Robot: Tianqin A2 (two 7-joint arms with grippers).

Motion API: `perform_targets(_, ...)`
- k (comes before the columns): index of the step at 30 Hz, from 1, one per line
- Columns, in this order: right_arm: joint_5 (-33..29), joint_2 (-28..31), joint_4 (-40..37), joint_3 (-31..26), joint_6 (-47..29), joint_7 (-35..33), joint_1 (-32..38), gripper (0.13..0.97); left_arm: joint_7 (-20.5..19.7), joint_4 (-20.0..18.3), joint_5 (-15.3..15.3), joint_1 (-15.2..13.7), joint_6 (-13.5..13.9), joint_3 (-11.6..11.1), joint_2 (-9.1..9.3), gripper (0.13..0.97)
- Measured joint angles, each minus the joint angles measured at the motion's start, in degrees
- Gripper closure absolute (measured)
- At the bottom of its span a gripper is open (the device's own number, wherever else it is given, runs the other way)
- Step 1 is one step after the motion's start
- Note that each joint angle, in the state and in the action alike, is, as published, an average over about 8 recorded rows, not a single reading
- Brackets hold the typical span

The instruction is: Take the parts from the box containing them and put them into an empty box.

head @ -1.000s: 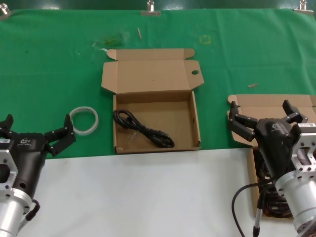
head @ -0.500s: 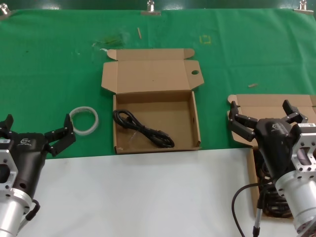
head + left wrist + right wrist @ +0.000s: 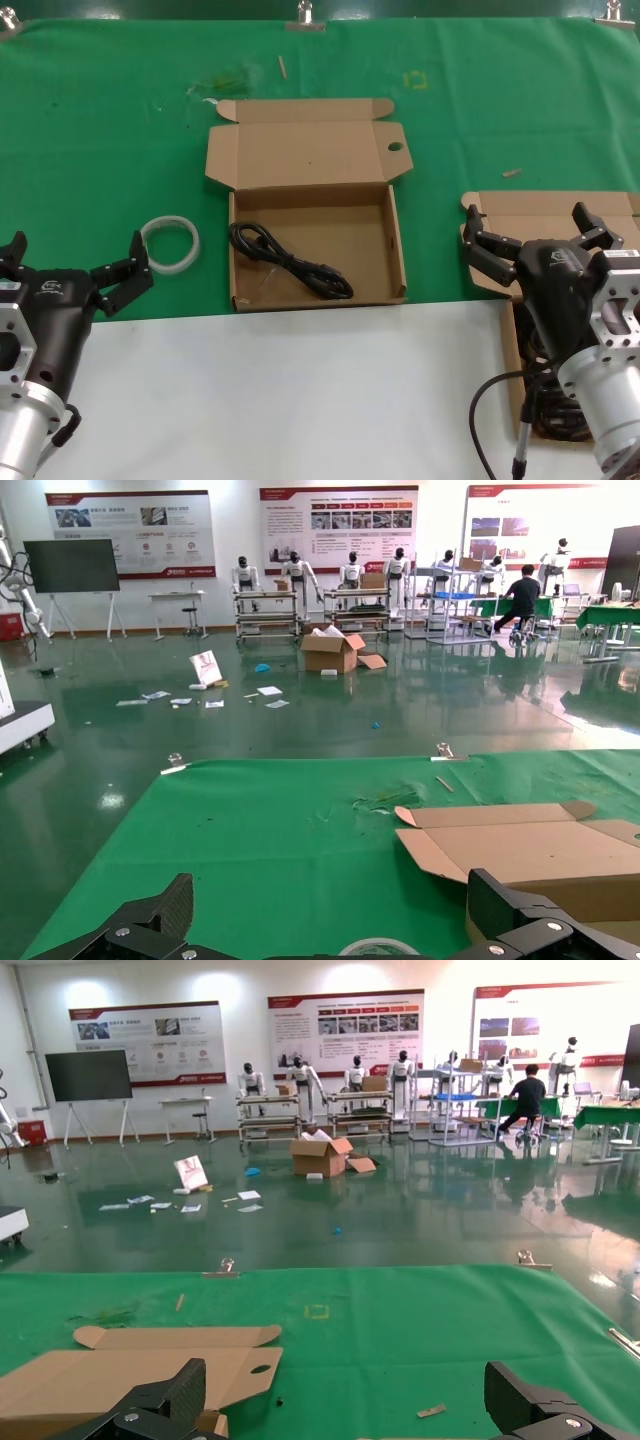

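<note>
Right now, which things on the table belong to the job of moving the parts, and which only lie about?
For the job:
- black cable
- square box, holding that cable
- wide box under the right gripper

Lying about:
- whitish ring, beside the left gripper
- wood bits

Green cloth covers the far table, white surface up front. Plain brown square box carries a black cable. Whitish translucent ring sits alongside.
</note>
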Motion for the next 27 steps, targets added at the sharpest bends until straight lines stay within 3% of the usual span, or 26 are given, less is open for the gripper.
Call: perform_targets(27,0.0,0.0,0.0,0.0,0.0,0.0,0.0,0.129,0.0,0.0,0.0,0.0,0.0,0.0,0.00,0.132)
